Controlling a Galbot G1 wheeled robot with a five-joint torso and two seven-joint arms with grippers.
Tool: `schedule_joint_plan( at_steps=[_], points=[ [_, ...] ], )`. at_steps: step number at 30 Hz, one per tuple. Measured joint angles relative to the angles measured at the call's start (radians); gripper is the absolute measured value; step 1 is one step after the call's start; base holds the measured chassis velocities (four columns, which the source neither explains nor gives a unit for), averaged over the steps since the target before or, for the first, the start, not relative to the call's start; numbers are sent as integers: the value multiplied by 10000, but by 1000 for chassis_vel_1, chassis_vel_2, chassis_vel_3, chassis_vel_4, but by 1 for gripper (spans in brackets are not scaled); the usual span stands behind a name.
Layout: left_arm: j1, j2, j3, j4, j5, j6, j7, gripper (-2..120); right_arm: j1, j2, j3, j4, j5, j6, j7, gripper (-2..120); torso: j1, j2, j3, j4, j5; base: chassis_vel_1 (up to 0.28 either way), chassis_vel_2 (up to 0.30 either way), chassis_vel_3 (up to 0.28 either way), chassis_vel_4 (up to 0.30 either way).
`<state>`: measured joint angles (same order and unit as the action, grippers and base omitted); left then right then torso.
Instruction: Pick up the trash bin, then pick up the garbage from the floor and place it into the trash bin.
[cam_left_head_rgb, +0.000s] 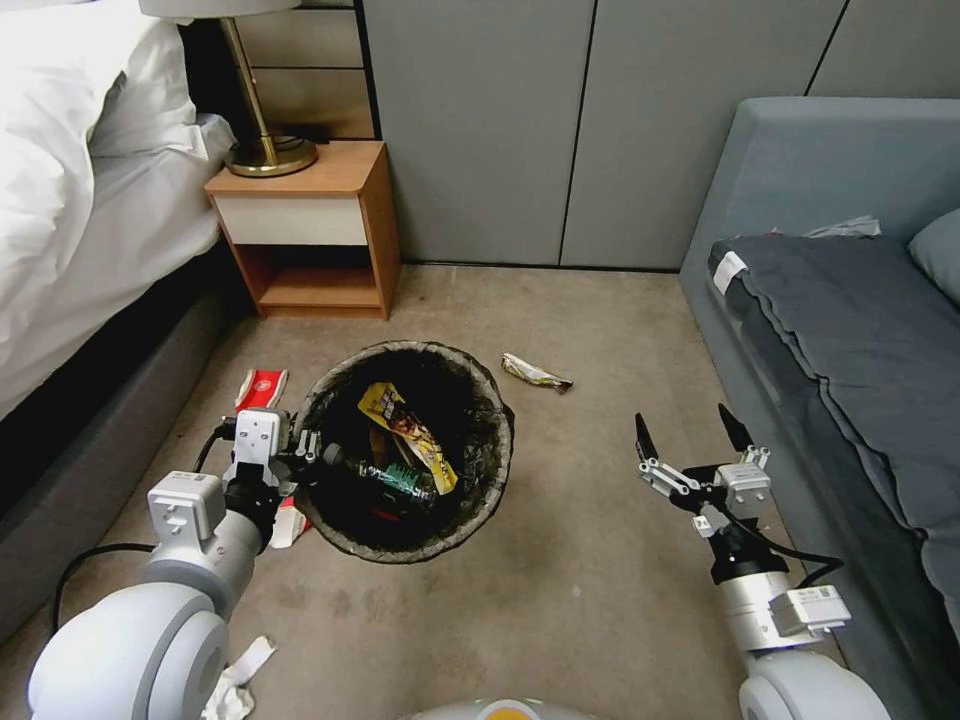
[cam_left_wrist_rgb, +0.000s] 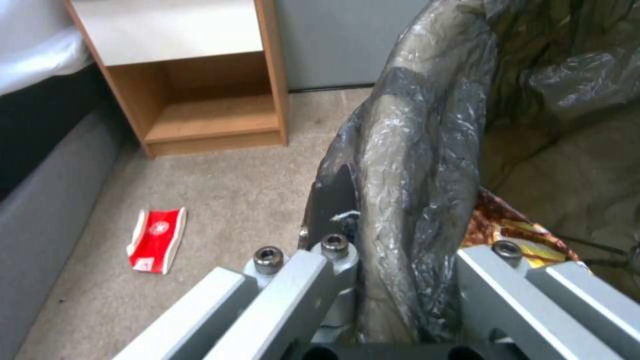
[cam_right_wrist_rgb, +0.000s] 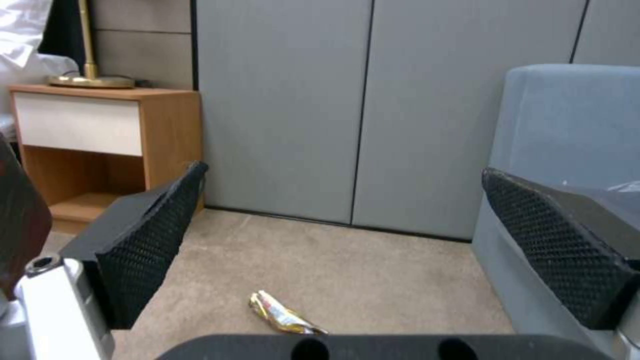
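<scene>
Garbage, one crumpled yellow snack wrapper (cam_left_head_rgb: 536, 372), lay on the carpet between the trash bin (cam_left_head_rgb: 495, 440) and the grey sofa (cam_left_head_rgb: 800, 330), ahead of the right gripper (cam_left_head_rgb: 694, 432), long axis slanting across the line of approach. Right gripper hung above the floor, jaws spread wide and empty, the nearer of the two. Left gripper (cam_left_head_rgb: 305, 447) was clamped on the bin's lined rim, holding it with a bottle and wrappers inside; a red-and-white packet (cam_left_wrist_rgb: 156, 240) lay beside it.
</scene>
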<state>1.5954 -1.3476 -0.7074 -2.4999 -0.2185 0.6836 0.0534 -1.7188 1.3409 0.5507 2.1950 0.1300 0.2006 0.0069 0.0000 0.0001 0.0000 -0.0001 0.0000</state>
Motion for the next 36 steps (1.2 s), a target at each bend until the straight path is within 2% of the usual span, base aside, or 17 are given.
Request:
schedule_joint_plan(
  at_steps=[36],
  points=[
    [-80, -60, 22, -9, 15, 6, 2, 1, 89, -121, -152, -98, 27, 11, 34, 100, 0, 0, 0, 0, -1, -92, 90, 89, -92]
  ],
)
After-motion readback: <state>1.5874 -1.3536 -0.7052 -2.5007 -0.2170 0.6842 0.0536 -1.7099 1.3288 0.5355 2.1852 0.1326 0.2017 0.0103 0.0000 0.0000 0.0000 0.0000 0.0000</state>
